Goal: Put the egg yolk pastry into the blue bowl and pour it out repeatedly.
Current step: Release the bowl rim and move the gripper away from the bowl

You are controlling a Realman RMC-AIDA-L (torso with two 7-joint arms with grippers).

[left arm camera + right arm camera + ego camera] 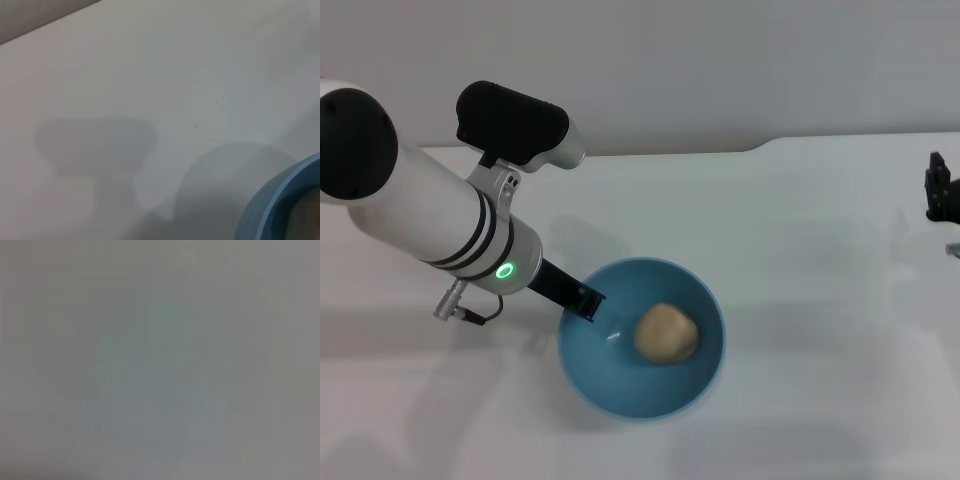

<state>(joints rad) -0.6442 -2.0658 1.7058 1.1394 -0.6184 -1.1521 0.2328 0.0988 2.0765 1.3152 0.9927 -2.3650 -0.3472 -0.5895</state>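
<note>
The head camera looks steeply down on the white table and blue bowl. The left wrist camera sits low and close, sharing that bowl's rim. The right wrist camera faces only blank tabletop.

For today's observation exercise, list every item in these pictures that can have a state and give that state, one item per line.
egg yolk pastry: whole, lying inside the bowl.
blue bowl: held upright just above the table, holding the pastry.
left gripper: at the bowl's left rim, one finger over the edge.
right gripper: moving above the table at the head view's right edge, holding nothing.
</note>
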